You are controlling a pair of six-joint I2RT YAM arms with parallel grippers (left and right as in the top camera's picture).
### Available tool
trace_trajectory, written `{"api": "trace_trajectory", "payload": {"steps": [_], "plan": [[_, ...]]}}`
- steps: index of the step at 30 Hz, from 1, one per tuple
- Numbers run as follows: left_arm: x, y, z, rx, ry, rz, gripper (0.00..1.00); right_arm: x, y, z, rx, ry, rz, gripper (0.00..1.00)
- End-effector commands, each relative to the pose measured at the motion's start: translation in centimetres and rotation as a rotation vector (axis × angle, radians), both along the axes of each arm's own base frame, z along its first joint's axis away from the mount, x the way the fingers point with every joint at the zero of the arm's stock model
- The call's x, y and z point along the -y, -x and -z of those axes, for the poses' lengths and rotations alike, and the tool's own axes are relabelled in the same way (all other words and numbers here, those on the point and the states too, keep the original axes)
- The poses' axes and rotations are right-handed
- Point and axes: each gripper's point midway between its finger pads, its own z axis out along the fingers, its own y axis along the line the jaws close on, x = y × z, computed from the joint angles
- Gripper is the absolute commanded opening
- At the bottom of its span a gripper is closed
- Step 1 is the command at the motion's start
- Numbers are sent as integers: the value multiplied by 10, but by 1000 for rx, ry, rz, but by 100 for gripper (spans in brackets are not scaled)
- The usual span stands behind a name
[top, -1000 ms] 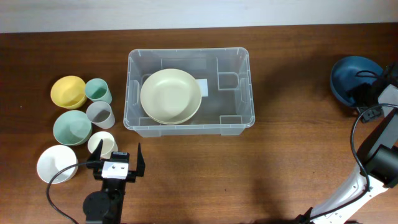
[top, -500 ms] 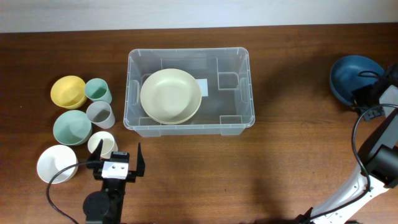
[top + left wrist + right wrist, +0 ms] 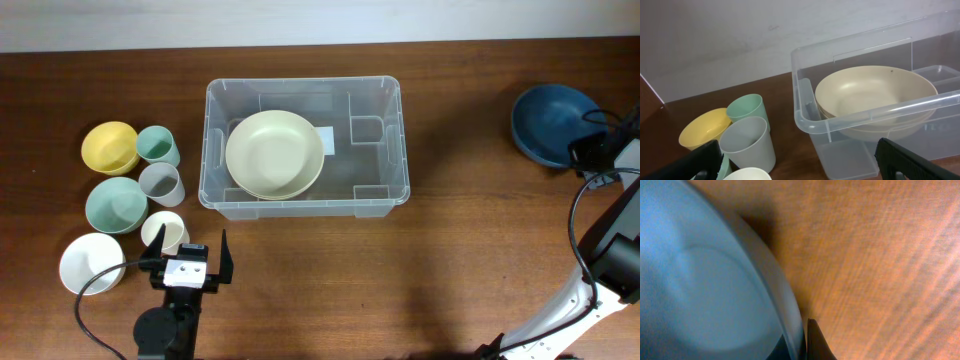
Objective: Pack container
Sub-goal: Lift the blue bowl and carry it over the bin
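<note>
The container [image 3: 372,160], a large clear bin, stands at the table's middle with a cream bowl [image 3: 274,154] inside its left half. In the left wrist view the container's rim [image 3: 880,112] and the cream bowl [image 3: 875,95] lie ahead to the right. A dark blue bowl [image 3: 548,122] sits at the far right. My right gripper [image 3: 590,150] is on its right rim. In the right wrist view the blue bowl [image 3: 705,280] fills the left, and my right gripper [image 3: 802,345] is shut on its rim. My left gripper [image 3: 190,262] stands open and empty near the front left.
Left of the container stand a yellow bowl [image 3: 110,147], a mint cup [image 3: 157,146], a grey cup [image 3: 161,184], a mint bowl [image 3: 116,204], a cream cup [image 3: 164,233] and a white bowl [image 3: 91,263]. The cream cup is just in front of my left gripper.
My right gripper has shut on the blue bowl's rim, and the bowl has shifted a little left, toward the container. The left arm has not moved.
</note>
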Motion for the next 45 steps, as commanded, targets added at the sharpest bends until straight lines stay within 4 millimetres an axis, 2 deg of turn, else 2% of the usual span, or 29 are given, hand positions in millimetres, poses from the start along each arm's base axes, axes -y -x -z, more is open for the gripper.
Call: {"api": "trace_trajectory", "payload": {"steps": [1, 4, 8, 12, 14, 18, 20, 22, 25, 28, 33, 36, 38, 42, 45], "plan": [[1, 0, 2, 0, -14, 10, 100, -18, -20, -1, 116, -109, -72, 4], [1, 0, 2, 0, -14, 10, 100, -38, -48, -28, 298, -194, -189, 4], [1, 0, 2, 0, -14, 10, 100, -71, -79, -94, 574, -280, -385, 4], [1, 0, 2, 0, -14, 10, 100, -99, -85, -155, 698, -294, -505, 4], [1, 0, 2, -1, -14, 9, 100, -121, -84, -189, 751, -290, -576, 4], [1, 0, 2, 0, -14, 9, 100, -187, -80, -252, 827, -265, -739, 4], [1, 0, 2, -1, -14, 10, 100, -226, -78, -274, 833, -240, -802, 4], [1, 0, 2, 0, -14, 10, 100, -268, -76, -285, 817, -208, -855, 4], [1, 0, 2, 0, -14, 9, 100, -334, -74, -283, 759, -190, -927, 4], [1, 0, 2, 0, -14, 10, 100, -398, -70, -265, 681, -175, -994, 4], [1, 0, 2, 0, -14, 10, 100, -476, -54, -226, 537, -84, -1056, 4], [1, 0, 2, 0, -14, 10, 100, -508, -41, -211, 486, -62, -1090, 4], [1, 0, 2, 0, -14, 9, 100, -523, -35, -204, 463, -63, -1100, 4], [1, 0, 2, 0, -14, 9, 100, -543, -28, -184, 415, -82, -1110, 4], [1, 0, 2, 0, -14, 10, 100, -549, -27, -167, 379, -89, -1120, 4]]}}
